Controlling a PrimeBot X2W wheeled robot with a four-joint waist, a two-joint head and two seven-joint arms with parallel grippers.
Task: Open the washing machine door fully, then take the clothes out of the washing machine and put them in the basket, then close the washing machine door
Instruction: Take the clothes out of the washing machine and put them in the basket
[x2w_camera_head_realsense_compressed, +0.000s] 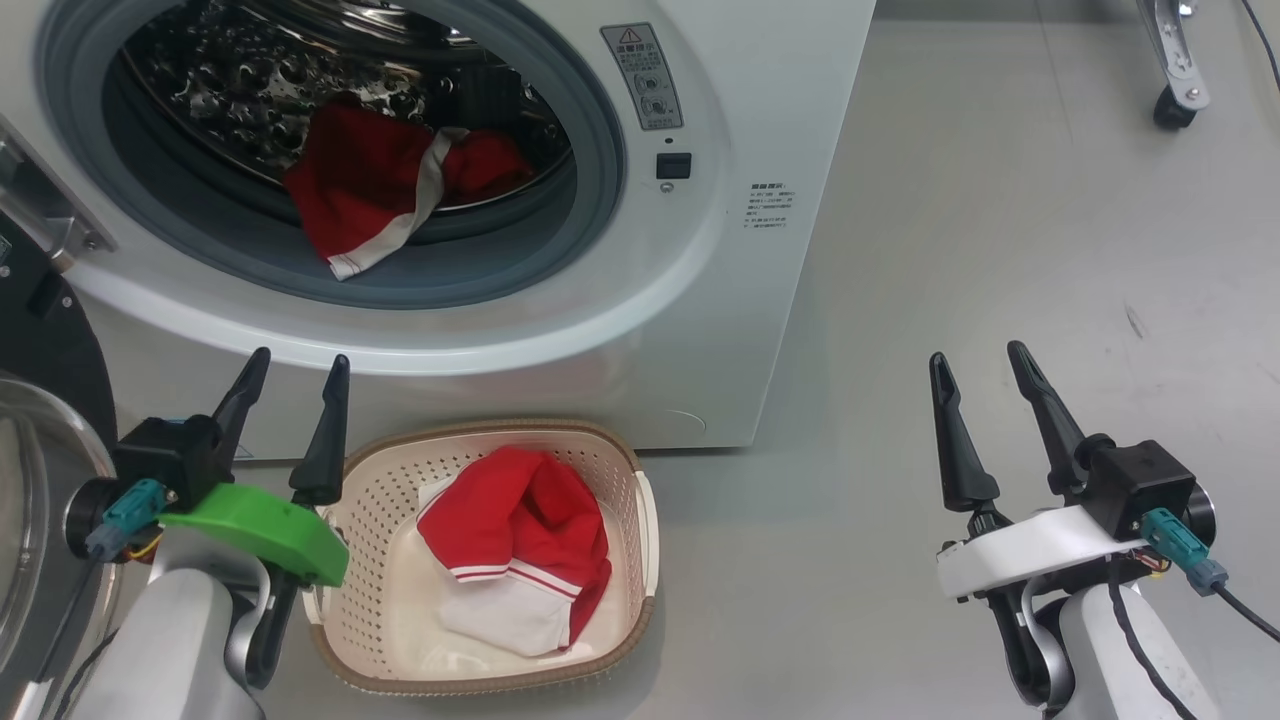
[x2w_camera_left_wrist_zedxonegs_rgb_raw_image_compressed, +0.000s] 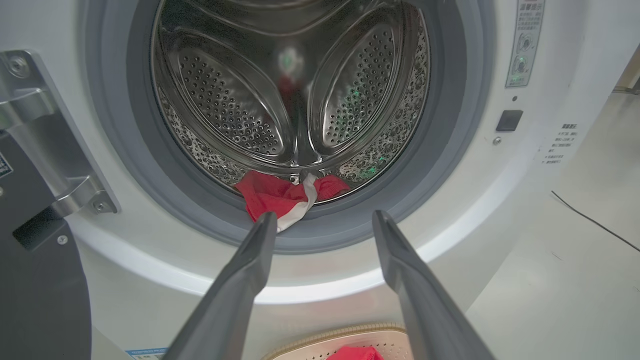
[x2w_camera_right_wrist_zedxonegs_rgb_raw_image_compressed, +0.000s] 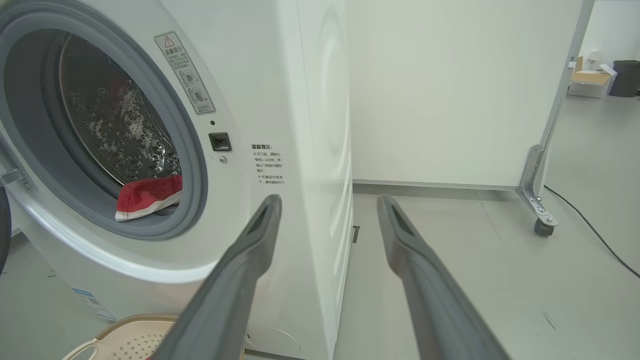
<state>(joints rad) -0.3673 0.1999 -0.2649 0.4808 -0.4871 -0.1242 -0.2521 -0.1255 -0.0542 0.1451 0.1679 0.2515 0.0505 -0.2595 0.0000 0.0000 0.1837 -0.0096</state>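
Clothes: one red garment lies at the front lip of the drum, its white hem draped over the grey ring. From left: washing machine door open; left jaws wide, facing the opening; basket holding a second garment; right jaws wide over the floor. Recommended: pinch bunched fabric, not hem, and lift clear of the ring.

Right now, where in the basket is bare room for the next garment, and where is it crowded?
Bare floor runs along the cream perforated plastic basket's left wall and near corner. The red-and-white garment crowds its middle and right. Above the other red garment on the grey rubber ring, the drum mouth is open.
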